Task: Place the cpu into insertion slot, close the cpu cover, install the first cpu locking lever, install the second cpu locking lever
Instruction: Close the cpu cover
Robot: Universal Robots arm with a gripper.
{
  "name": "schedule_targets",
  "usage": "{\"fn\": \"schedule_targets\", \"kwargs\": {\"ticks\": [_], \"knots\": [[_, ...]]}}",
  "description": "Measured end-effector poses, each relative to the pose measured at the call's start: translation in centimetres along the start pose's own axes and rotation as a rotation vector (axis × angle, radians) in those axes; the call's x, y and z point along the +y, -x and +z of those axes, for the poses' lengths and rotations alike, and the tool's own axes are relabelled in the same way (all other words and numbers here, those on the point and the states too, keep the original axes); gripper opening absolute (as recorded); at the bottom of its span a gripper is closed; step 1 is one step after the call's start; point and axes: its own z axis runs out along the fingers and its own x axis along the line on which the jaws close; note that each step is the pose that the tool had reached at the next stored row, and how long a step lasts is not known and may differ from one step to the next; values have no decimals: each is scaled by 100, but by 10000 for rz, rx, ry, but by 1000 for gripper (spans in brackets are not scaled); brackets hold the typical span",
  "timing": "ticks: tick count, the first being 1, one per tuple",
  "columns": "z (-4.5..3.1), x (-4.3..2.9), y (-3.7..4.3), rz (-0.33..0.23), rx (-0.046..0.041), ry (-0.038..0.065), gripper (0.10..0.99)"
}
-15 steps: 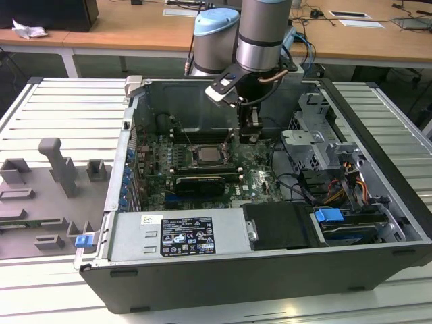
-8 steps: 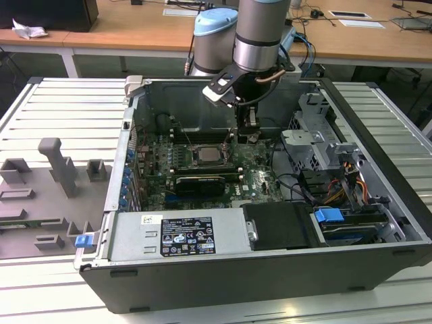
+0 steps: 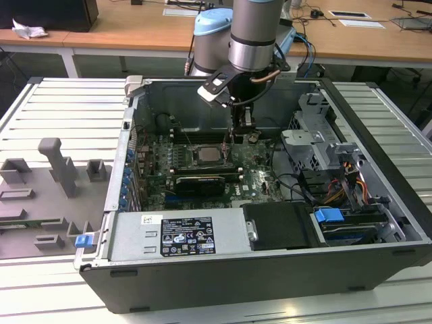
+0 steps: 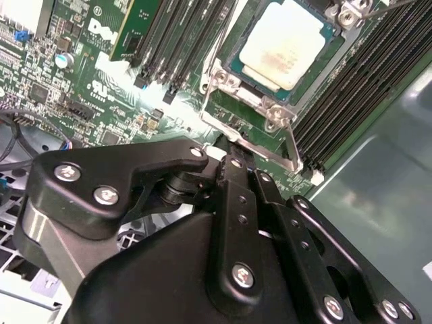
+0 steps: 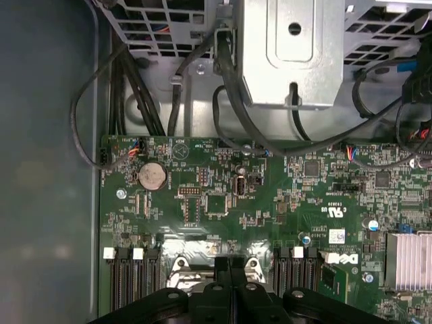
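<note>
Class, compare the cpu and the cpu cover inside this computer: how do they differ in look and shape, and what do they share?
The cpu is a solid square with a dull, pale top, while the cpu cover is a shinier frame with an open centre. The cpu sits in the middle, and the cpu cover rims it. Both are silvery, square and lying flat.

Grey arm [image 3: 251,30], blue caps [image 3: 206,20], black gripper [image 4: 233,165] (silver-screwed)

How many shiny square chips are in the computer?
1. The cpu lies in the insertion slot, near the hand. The hand's black body may hide others.
</note>
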Motion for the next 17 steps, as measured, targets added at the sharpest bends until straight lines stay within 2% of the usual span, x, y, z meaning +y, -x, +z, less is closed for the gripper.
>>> {"fn": "schedule_targets", "kwargs": {"ticks": [17], "knots": [[1, -203, -5, 0, -1, 0, 106]]}}
